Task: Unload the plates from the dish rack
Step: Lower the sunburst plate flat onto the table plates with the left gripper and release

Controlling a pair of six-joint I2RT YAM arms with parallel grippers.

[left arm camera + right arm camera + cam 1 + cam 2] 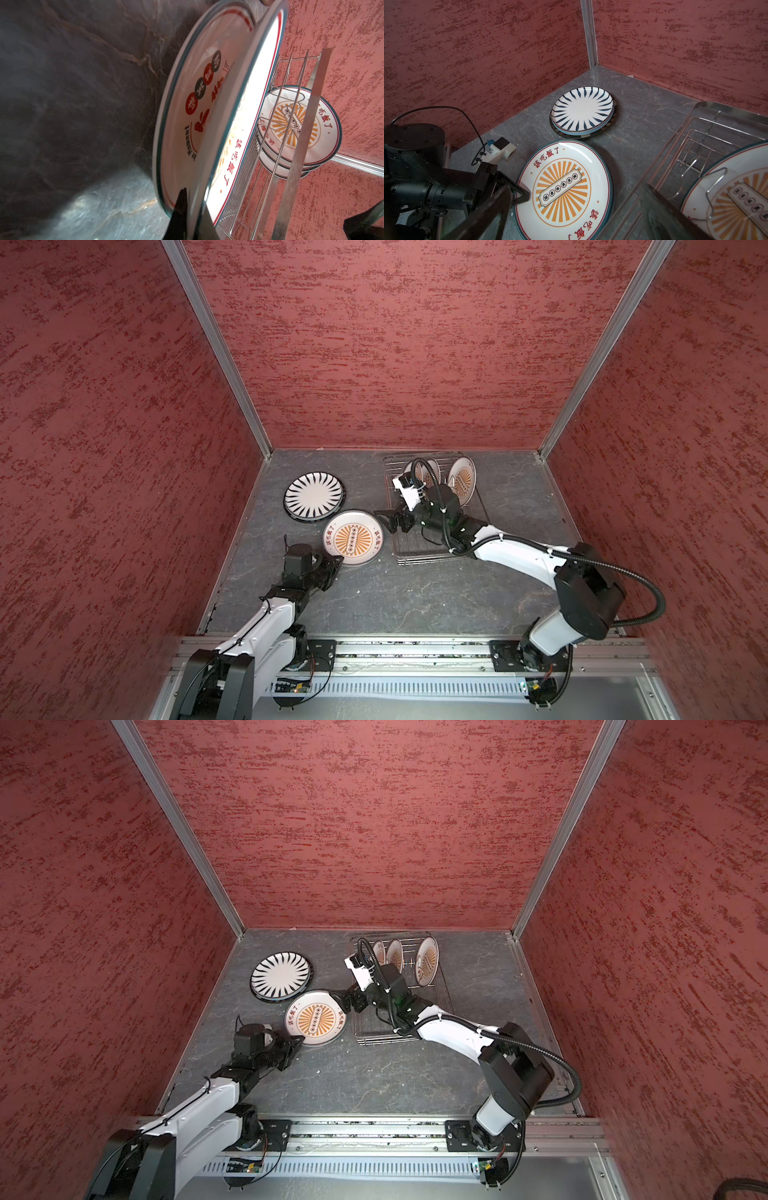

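Striped plates point(314, 495) stacked flat, sunburst plate point(353, 537) just beside, upright plates point(462, 481) in silver wire dish rack point(415, 552)

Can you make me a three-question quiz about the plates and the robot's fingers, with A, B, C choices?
1. Where is the black-striped plate? A. on the table B. standing in the dish rack C. on the wall
2. What colour are the rays on the plate the left fingers hold? A. green B. blue C. orange
3. The right fingers are: A. shut on a plate B. open, empty C. hidden

Answers: 1 A, it lies flat, away from the dish rack. 2 C, the sunburst plate has orange rays. 3 B, they spread wide, nothing between.
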